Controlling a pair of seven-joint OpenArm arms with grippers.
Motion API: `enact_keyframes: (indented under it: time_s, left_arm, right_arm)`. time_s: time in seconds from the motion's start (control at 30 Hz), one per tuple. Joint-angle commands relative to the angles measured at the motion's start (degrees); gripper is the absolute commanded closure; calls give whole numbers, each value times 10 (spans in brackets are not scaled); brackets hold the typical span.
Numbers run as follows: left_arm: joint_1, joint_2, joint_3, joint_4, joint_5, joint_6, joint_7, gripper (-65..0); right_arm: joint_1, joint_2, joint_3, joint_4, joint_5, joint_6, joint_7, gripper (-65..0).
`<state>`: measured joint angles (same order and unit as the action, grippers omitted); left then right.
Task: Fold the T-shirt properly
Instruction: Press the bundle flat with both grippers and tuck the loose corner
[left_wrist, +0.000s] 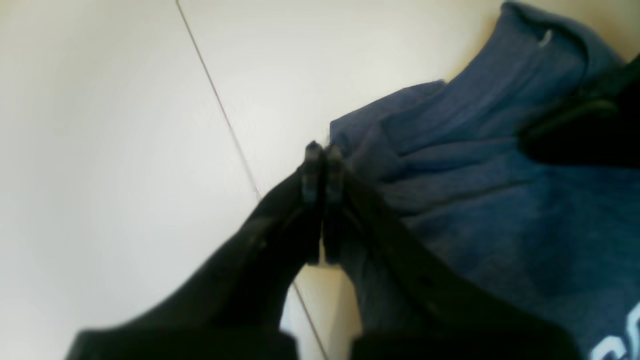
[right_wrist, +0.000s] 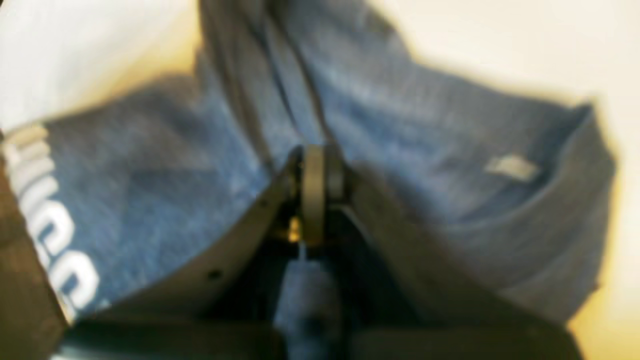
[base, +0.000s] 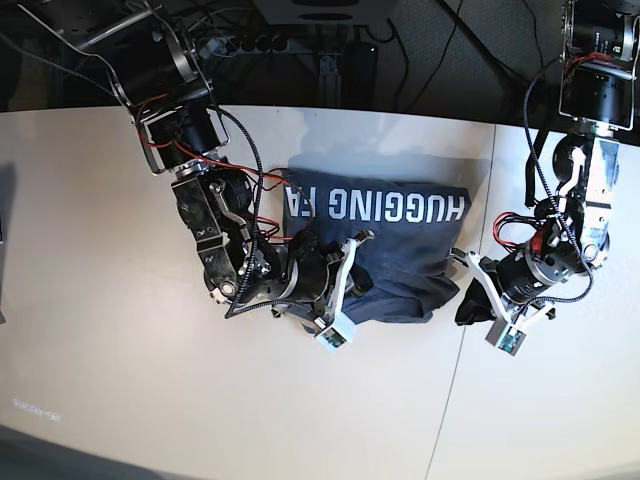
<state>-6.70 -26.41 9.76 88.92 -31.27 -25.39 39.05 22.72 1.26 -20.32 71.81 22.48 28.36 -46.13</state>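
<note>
A: Start at the jaws. What is the left gripper (left_wrist: 321, 150) doing?

B: Its jaws are pressed together, tips meeting. In the left wrist view a fold of the T-shirt (left_wrist: 500, 200) runs down along one finger, but whether any cloth is pinched between the tips I cannot tell. In the base view the gripper (base: 462, 300) sits just off the shirt's edge, by the seam in the white table (base: 120, 400).

A: And the right gripper (right_wrist: 314, 165)?

B: Clenched too, with blue cloth bunched between the fingers; a ridge of fabric rises straight up from the tips, so it is grasping the shirt. From the base view it (base: 352, 250) lies over the garment's lower edge.

A: Where is the shirt itself?

B: On the table between the two arms, the T-shirt (base: 400, 255) lying partly flat. The white capitals "HUGGING FA" read upside down along the far part in the base view, and the near part is rumpled into folds. The right wrist view shows the neck opening with a small pale label (right_wrist: 511, 167) inside it
</note>
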Motion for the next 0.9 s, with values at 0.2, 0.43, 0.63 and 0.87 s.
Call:
enact_keyframes:
  time_s: [0.2, 0.43, 0.63, 0.87]
  left_arm:
    - [67, -18, -5, 74, -32, -8, -3, 0]
    - [141, 23, -5, 120, -46, -12, -7, 0]
    - [174, 69, -5, 119, 16, -15, -42, 0]
    - [177, 74, -5, 116, 57, -15, -57, 0]
  right_arm:
    - [15, -5, 2, 28, 55, 46, -37, 0]
    - [-11, -4, 2, 27, 68, 46, -62, 0]
    - [-42, -2, 2, 25, 19, 45, -9, 0]
    - [-42, -2, 2, 18, 15, 45, -1, 0]
